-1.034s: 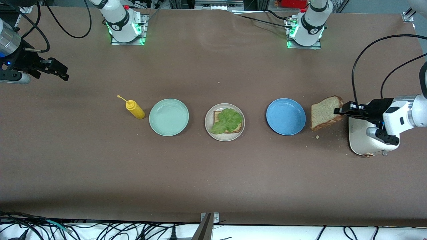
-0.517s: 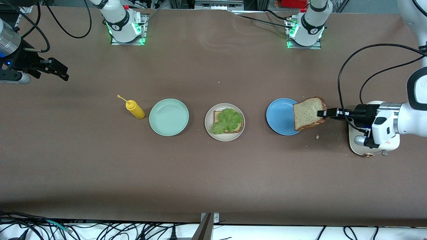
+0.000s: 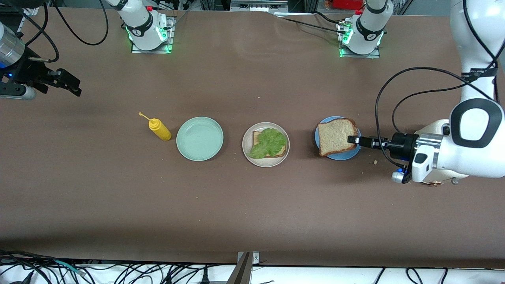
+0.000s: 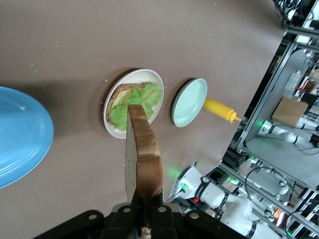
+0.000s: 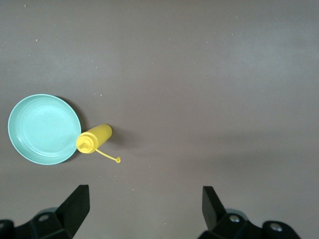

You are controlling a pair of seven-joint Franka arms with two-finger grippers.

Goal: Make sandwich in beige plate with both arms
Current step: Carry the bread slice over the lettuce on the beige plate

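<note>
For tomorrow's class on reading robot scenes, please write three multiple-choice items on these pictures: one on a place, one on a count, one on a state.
1. What is the held bread slice over?
A. the mint green plate
B. the blue plate
C. the mustard bottle

2. How many plates are on the table?
A. two
B. three
C. four

3. How stands the right gripper?
A. open and holding nothing
B. shut on lettuce
C. shut on a bottle

Key:
1 B: in the front view the slice in the left gripper covers most of the blue plate.
2 B: mint green plate, beige plate and blue plate stand in a row.
3 A: its wrist view shows both fingers spread with bare table between them.
</note>
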